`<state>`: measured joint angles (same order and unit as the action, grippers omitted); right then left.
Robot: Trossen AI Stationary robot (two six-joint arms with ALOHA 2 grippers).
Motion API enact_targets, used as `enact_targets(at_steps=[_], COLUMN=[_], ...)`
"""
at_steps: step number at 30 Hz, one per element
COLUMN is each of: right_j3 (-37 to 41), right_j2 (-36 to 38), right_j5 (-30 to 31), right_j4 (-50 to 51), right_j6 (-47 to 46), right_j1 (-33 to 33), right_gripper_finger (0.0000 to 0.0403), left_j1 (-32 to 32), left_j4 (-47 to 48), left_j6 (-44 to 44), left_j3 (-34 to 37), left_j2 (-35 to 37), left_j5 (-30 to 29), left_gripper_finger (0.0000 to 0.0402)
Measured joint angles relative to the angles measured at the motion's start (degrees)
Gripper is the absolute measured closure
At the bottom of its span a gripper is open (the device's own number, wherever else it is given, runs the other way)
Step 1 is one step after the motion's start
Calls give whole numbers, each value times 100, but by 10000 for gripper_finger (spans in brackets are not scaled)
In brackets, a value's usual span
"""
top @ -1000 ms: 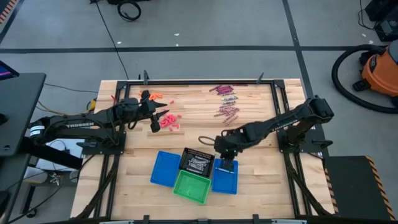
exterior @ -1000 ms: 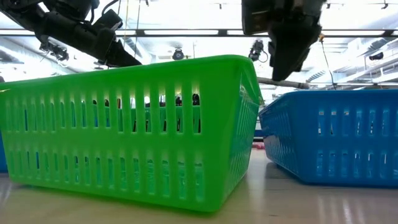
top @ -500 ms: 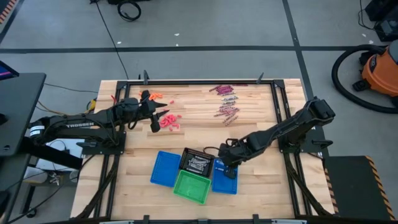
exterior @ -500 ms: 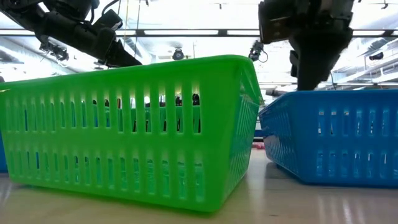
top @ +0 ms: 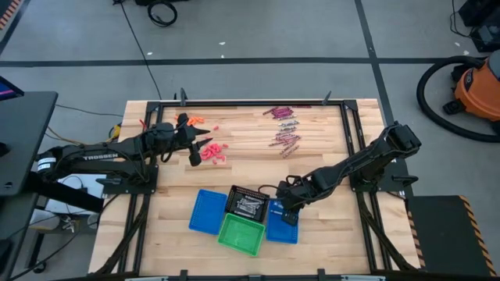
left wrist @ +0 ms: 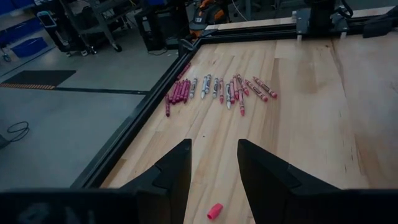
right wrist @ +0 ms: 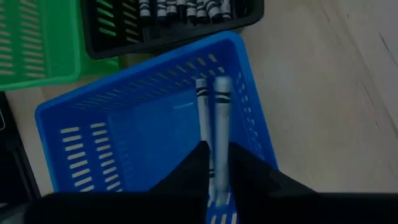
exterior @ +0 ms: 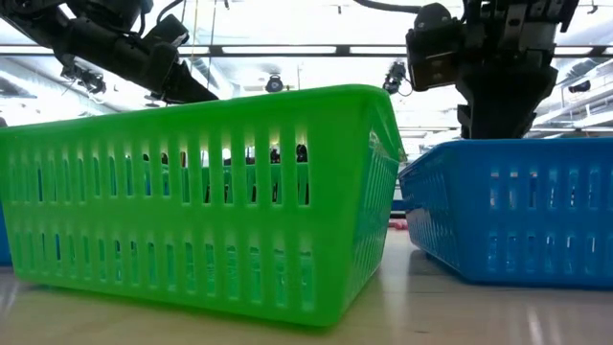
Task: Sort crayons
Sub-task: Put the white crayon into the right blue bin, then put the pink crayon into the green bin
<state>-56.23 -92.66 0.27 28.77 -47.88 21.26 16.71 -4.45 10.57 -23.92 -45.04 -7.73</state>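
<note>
Wooden table [top: 328, 234]: left gripper [top: 205, 146] open beside pink crayons [top: 213, 152]; dark crayons [top: 283, 129] at far edge; right gripper [top: 287, 211] over right blue basket [top: 281, 229], fingers parted around grey crayon [right wrist: 221, 118], contact unclear

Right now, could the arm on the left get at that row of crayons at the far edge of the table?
Probably yes. The left gripper hangs with jaws apart, facing the crayons, with only bare wood and a pink scrap between.

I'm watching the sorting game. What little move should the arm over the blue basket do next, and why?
Probably open wider and lift away. The right end effector sits low in the blue basket, and a silvery crayon lies between its fingers, next to one already there.
</note>
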Motion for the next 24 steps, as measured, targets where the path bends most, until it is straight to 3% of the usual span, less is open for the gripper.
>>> enact_targets(at_steps=[9,12,18,24], right_j3=[0,-1,-4,-2], right_j2=[222,479,553,77], right_j5=[-311,73,1630,1547], right_j4=[98,118,761,900], right_j6=[112,413,1181,2301], right_j1=[-249,-334,-629,-1411], right_gripper_finger=[317,318,318,303], left_j1=[0,0,0,0], left_j4=[0,0,0,0], left_j6=[2,4,9,9], left_j3=[0,0,0,0], left_j2=[0,0,0,0], left_j5=[-2,-2,0,0], left_gripper_finger=[260,260,260,260])
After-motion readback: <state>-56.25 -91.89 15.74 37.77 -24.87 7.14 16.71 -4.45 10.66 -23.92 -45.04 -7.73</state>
